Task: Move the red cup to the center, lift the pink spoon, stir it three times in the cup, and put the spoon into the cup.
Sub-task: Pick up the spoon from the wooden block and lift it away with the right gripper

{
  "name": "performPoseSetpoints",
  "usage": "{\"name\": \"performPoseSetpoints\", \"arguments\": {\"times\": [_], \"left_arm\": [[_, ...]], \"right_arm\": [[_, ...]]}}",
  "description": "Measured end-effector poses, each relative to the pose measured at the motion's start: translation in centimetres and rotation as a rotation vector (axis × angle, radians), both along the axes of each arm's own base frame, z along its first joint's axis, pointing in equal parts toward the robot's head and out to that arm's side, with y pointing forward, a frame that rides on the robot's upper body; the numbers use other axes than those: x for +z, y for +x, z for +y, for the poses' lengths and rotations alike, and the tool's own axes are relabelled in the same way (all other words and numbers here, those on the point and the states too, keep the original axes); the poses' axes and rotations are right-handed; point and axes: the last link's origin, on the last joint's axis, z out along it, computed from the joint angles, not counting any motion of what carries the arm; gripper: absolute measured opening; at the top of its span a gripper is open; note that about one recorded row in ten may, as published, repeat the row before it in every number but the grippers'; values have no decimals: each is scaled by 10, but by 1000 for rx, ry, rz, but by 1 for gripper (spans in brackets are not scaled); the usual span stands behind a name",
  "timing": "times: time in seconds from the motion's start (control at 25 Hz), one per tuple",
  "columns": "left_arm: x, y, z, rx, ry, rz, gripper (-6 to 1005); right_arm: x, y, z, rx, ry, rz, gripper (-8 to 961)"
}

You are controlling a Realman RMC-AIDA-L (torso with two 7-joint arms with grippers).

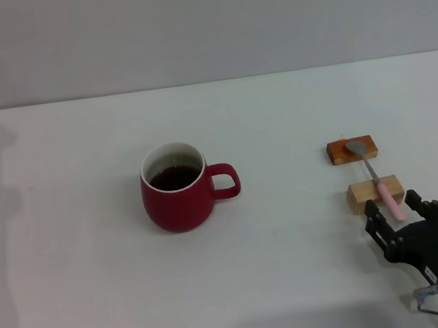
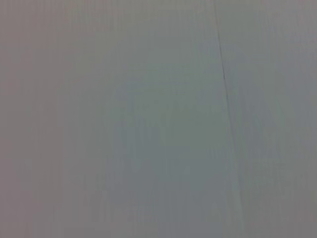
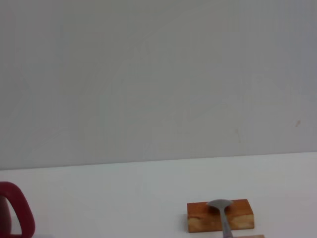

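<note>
Right hand [image 1: 398, 210]: nearest, fingers spread open, empty, just short of the pink spoon [image 1: 383, 188].
Pink spoon: unlifted, bridging two wooden blocks [image 1: 375, 193], bowl on the farther.
Red cup [image 1: 177, 187]: upright mid-tabletop [image 1: 83, 293], seemingly centred already; lifting, stirring, depositing remain.
Left hand: unseen.

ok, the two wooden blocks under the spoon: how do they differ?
The far block is a darker reddish-brown; the near block is pale tan. The far block carries the pink spoon at its grey bowl, the near block carries it at the pink handle. The near block lies closer to the right gripper. Both are small, flat on the white table, right of the red cup.
</note>
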Motion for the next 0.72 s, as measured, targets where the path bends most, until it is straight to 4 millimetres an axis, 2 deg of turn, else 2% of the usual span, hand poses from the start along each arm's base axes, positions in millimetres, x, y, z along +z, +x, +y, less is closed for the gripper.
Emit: {"name": "performPoseSetpoints", "arguments": {"times": [0.72], "left_arm": [[2,1,-2,-14,16,2,29]], "right_arm": [[-3,-3,-1,7,-3,2,529]]}}
